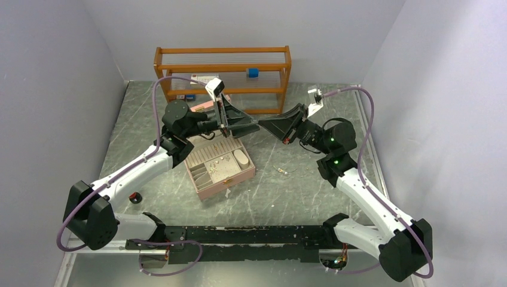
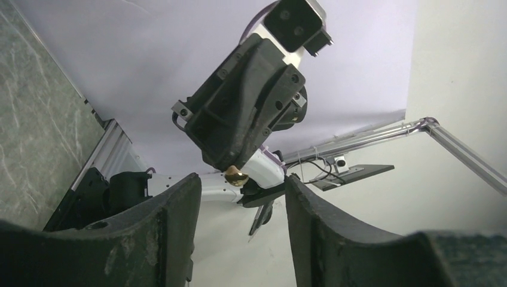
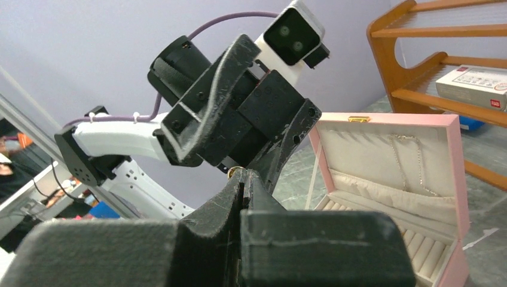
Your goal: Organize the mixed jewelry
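My right gripper (image 3: 242, 176) is shut on a small gold jewelry piece (image 3: 234, 171) at its fingertips. My left gripper (image 2: 242, 185) is open, and the gold piece (image 2: 235, 175) sits at the mouth of its jaws, just past the fingertips. In the top view the two grippers, left (image 1: 253, 121) and right (image 1: 263, 123), meet tip to tip in the air to the right of the open pink jewelry box (image 1: 206, 192). The box holds several pieces in its compartments. A thin chain (image 3: 408, 158) hangs inside its lid (image 3: 454, 179).
A few loose jewelry pieces (image 1: 284, 171) lie on the marble table right of the box. A wooden shelf rack (image 1: 224, 55) stands at the back with a blue block (image 1: 253, 72) and small boxes. A small red and black object (image 1: 136, 197) lies near the left arm.
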Motion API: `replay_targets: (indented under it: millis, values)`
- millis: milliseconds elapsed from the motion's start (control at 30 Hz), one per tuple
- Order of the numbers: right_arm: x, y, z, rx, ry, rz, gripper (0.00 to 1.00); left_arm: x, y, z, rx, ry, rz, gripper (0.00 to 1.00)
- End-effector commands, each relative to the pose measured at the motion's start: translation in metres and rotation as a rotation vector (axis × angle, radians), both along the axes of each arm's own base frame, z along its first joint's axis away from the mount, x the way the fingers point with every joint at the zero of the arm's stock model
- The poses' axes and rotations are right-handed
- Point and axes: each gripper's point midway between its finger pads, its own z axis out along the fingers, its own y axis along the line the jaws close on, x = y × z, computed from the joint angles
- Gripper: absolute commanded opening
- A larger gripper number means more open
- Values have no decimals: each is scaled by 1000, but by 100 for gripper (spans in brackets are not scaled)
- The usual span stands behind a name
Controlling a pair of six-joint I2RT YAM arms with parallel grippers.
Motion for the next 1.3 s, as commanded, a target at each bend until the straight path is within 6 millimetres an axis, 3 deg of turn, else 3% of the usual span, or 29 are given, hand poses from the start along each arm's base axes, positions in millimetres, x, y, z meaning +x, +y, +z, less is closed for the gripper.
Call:
replay_targets:
  millis: [0,267,667,1267]
  values:
    - [-13,-3,3,-40,-142,17,0,-3,1,-5,1,27,-31,57]
    - [-20,-1,-4,-92,-193,48,0,-8,0,-10,39,40,-69,56]
    - [-23,-2,-7,-158,-255,56,0,-15,0,-8,9,58,-126,30]
    - [-19,-3,-8,-147,-240,32,0,-13,2,-6,18,20,-106,14]
